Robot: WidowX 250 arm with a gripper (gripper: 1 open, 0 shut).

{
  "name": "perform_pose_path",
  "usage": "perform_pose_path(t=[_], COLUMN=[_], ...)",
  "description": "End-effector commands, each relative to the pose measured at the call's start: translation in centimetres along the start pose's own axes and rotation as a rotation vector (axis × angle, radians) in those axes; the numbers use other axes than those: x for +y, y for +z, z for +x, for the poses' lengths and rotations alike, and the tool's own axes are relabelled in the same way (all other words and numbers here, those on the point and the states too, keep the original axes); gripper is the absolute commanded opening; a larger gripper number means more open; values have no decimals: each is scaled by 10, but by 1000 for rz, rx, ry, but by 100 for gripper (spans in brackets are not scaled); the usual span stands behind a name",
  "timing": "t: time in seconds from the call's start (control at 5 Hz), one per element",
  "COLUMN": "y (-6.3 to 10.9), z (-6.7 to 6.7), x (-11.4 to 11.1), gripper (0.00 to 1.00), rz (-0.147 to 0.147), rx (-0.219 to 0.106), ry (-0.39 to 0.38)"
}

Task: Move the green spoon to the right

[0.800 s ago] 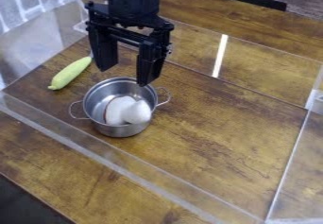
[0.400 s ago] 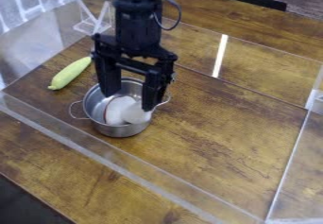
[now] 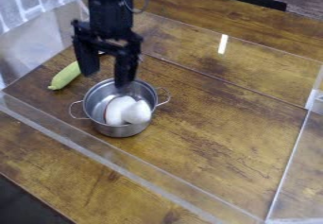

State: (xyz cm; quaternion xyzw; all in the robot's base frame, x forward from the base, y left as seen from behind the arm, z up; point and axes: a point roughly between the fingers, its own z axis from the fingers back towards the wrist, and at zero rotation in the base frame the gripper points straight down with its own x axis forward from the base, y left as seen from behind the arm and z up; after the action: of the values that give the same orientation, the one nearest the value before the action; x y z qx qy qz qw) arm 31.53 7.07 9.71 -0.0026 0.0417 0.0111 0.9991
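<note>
The gripper (image 3: 104, 60) has swung leftward across the picture since the earlier frames; it stood over the steel pot (image 3: 121, 109) then, and it now hangs over the pot's far-left rim, closer to the green spoon (image 3: 67, 74); the pot, the white object (image 3: 124, 111) inside it and the spoon have not shifted.

Nearest the camera, the clear plastic barrier (image 3: 151, 166) runs across the wooden table (image 3: 228, 124); behind it sits the pot; further back and to the left the spoon lies flat on the wood, slanting from lower left to upper right, well clear of the pot.

The fingers are spread wide and carry nothing, pointing straight down. To do this step well, I judge that the arm should carry on left until the jaws straddle the thick yellow-green handle across its width, at about mid-length, turning the wrist so the fingers close across the slant, not along it; it should descend only once centred, since a finger landing on top of the handle would roll or skid it; the lift should clear the pot's rim on the way right.

The spoon's upper end is hidden behind the left finger, so its metal bowl cannot be made out; whether that finger touches the spoon I cannot tell; glare smears the table's far side.
</note>
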Motion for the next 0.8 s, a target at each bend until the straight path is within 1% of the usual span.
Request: perform_pose_path(t=[0.0,0.2,0.4,0.6], y=[13,6,-7,-11], z=[5,6,7,23], x=[38,58,69,88], gripper=[100,100,100,100], rz=[30,37,31,33], rx=[-96,-125,-155,-183], ry=[-10,-45,-79,-149])
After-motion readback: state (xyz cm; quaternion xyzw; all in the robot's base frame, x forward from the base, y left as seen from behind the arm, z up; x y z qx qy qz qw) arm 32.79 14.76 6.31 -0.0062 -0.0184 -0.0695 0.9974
